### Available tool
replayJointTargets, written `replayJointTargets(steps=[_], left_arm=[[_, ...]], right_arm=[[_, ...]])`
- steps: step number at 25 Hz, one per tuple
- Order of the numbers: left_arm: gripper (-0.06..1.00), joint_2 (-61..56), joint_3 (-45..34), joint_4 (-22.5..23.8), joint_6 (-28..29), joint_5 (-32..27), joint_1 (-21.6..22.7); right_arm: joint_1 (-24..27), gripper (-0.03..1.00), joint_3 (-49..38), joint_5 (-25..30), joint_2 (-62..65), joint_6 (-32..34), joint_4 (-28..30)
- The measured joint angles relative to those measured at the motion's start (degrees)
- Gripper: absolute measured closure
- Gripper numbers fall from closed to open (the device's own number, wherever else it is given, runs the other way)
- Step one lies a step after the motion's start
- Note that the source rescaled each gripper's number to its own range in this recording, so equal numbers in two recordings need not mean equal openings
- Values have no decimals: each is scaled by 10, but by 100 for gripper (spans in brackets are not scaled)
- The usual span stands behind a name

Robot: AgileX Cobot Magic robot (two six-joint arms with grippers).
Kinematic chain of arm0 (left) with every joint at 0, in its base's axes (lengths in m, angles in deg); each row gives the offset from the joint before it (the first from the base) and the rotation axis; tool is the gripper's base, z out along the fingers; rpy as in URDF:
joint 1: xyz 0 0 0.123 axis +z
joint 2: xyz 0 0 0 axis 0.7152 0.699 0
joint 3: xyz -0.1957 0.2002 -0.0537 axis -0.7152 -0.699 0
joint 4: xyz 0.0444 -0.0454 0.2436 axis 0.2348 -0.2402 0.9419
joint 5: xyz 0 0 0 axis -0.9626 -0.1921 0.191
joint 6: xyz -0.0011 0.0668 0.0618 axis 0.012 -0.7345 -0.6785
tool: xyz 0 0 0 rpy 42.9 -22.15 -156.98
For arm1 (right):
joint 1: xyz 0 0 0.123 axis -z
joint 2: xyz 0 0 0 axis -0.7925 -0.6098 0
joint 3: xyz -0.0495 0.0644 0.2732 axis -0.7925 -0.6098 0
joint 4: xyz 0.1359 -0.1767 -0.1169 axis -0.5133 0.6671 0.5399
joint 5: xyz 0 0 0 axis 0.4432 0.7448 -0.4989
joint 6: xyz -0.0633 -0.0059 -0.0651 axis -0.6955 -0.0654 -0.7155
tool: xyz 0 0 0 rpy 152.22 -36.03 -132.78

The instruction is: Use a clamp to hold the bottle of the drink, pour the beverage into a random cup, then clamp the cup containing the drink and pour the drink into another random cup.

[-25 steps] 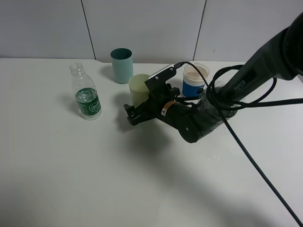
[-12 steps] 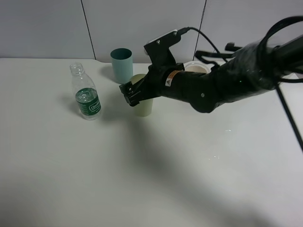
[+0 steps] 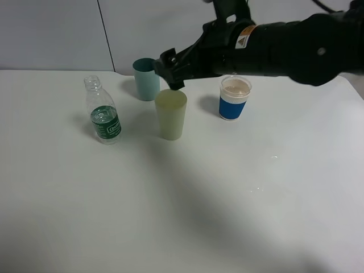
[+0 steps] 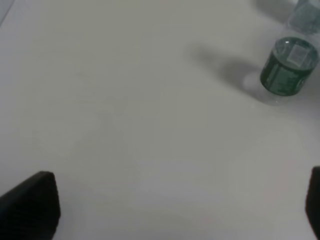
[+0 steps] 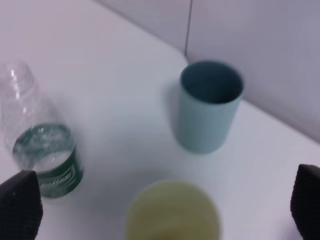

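right clamp [image 3: 169, 73] lifted off the yellow-green cup [image 3: 170, 114], jaws spread and empty; pouring looks done, so retreat next

A white table [image 3: 170, 216] stands before a pale grey panelled wall [image 3: 57, 34].

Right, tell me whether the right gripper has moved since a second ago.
Yes. The right gripper has risen from beside the yellow-green cup at table level to above its rim, nearer the teal cup, jaws open and empty.
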Motion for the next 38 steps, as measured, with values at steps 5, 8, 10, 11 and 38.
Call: replayJointTargets(steps=[5, 8, 10, 11, 38], left_arm=[[-6, 0, 0, 0, 0, 0, 0], [-6, 0, 0, 0, 0, 0, 0], [-6, 0, 0, 0, 0, 0, 0], [-6, 0, 0, 0, 0, 0, 0], [-6, 0, 0, 0, 0, 0, 0]], right_arm=[[42, -3, 0, 43, 70, 0, 0], [86, -3, 1, 70, 91, 0, 3], [95, -3, 1, 77, 97, 0, 4], [116, -3, 1, 87, 106, 0, 8], [429, -3, 1, 526, 584, 72, 137]])
